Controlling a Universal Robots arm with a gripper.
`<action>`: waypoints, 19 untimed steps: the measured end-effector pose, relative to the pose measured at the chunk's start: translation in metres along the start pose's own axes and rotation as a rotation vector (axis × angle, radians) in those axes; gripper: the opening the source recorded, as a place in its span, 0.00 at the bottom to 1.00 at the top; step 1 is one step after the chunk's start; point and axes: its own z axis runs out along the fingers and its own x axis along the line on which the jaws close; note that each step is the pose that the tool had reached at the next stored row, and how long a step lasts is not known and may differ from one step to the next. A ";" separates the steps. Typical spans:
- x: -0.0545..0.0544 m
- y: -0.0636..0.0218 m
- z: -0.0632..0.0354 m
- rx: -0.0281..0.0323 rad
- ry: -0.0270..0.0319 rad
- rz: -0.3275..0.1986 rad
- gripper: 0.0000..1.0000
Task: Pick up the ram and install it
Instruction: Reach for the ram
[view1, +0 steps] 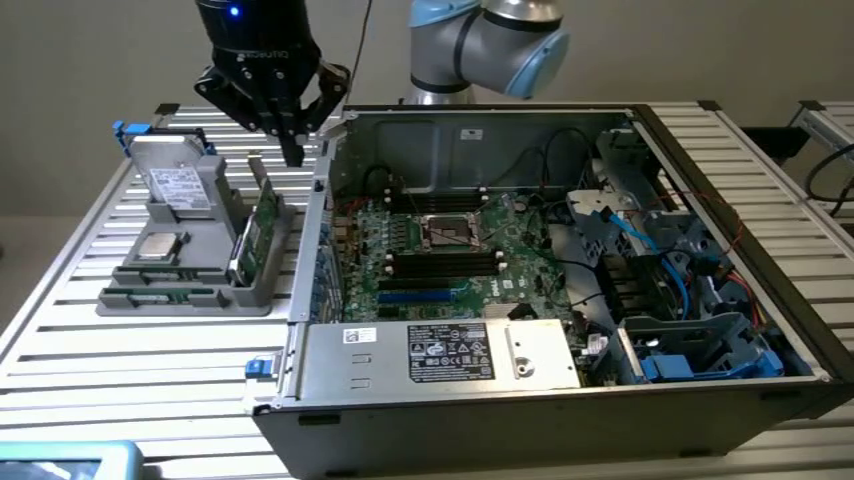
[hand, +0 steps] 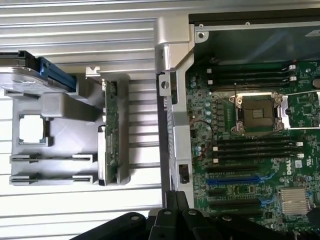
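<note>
The ram (view1: 246, 252) is a slim dark-green stick standing on edge in each of the two front slots of a grey parts holder (view1: 180, 270), on the exterior view's left. From the wrist I see the ram (hand: 114, 155) edge-on. To its right stands a taller green card (view1: 263, 198). My gripper (view1: 291, 150) hangs to the right of the holder, beside the case wall and clear of both boards. Its black fingers (hand: 172, 202) are pressed together with nothing between them. The motherboard (view1: 441, 250) lies inside the open case, its long black slots (hand: 255, 147) bare beside the CPU socket (hand: 257, 112).
The holder also carries a hard drive (view1: 176, 185) and a CPU chip (view1: 160, 245). The open PC case (view1: 534, 290) holds cables, a blue-clipped drive cage (view1: 707, 345) and a heatsink (hand: 296, 202). Everything rests on a slatted aluminium table (view1: 80, 300). The arm's base (view1: 481, 45) stands behind the case.
</note>
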 end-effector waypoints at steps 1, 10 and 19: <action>0.005 -0.0005 0.0007 0.0000 0.0000 0.000 0.11; 0.045 -0.0053 0.0074 0.0003 0.0000 0.000 0.11; 0.078 -0.0096 0.0145 0.0091 -0.0007 0.000 0.11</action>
